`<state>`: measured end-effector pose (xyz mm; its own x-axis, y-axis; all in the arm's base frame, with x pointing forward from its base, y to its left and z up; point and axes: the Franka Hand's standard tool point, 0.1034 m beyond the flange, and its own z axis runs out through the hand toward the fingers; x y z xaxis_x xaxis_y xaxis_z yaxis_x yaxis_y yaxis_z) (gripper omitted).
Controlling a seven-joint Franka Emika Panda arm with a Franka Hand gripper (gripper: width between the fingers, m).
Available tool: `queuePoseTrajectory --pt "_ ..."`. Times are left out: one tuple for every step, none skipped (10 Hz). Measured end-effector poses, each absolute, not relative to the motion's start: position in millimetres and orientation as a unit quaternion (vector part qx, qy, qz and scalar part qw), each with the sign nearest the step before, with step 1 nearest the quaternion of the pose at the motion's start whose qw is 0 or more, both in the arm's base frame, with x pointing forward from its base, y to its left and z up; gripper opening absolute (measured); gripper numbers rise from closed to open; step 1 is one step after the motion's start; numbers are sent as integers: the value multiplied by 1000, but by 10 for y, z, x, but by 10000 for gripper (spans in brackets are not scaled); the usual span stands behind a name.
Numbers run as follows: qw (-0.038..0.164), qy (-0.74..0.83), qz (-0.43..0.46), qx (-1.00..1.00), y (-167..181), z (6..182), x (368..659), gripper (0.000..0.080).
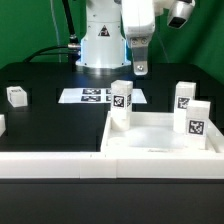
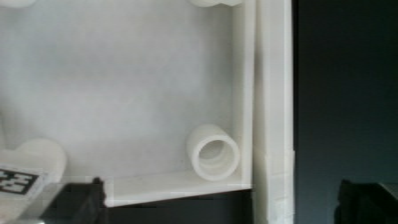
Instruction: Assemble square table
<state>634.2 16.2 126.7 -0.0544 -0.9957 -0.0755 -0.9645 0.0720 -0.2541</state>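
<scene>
The wrist view only catches a chunk of the square tabletop (image 2: 143,100); it runs off the frame on two sides, so just one corner socket (image 2: 217,153) shows whole. A tagged leg (image 2: 25,172) is clipped at the edge. Only the dark fingertips (image 2: 75,200) poke in, blurry. In the exterior view the arm's upper part is cut off, a leg (image 1: 1,124) on that view's left is half out of frame, and the gripper (image 1: 141,68) is too small to read the jaw gap.
</scene>
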Motion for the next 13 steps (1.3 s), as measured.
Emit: queuePoseTrajectory --pt "112 692 -72 -709 160 1264 6341 649" --pt "109 669 -76 -731 159 1260 6339 649" --pt "105 639 -82 -758 132 1251 6323 649" --pt "97 592 -96 -794 29 1219 6231 649" --pt "83 536 -99 -834 -127 1175 6040 649" --pt "71 492 -108 -861 -294 1153 5903 649" --pt "59 445 -108 -887 -398 1148 5804 649" --pt "54 413 -113 -902 -449 1185 5820 649" --pt "49 381 -115 -916 -449 1181 5818 649" --pt "44 352 -116 -928 -453 1179 5817 649" --pt "42 337 -117 -933 -455 1177 5816 649" --pt "36 297 -118 -947 -460 1177 5816 649" --pt "30 267 -119 -956 -466 1177 5816 649"
